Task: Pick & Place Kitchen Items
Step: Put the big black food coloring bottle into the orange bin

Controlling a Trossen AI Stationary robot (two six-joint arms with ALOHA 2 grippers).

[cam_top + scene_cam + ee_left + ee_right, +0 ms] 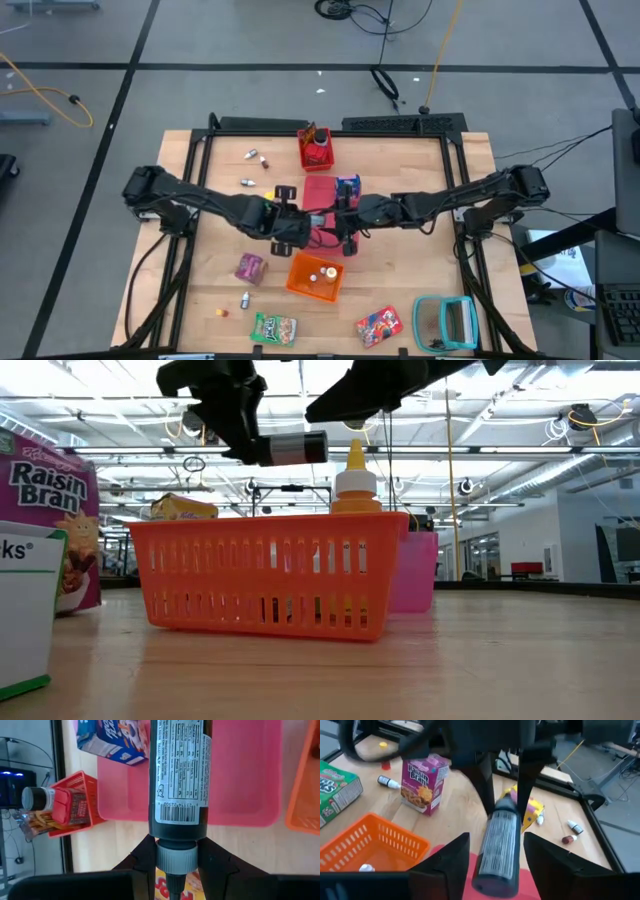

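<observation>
Orange basket (314, 277) and pink tray (318, 190) (touching) block the table's centre.

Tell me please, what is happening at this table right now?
The two arms meet over the middle of the table. The left gripper holds a dark bottle by its grey cap end, level in the air above the pink tray. The right gripper has its fingers open on either side of the bottle's other end, not clamping it. Other groceries, like the Raisin Bran carton, lie around.
</observation>
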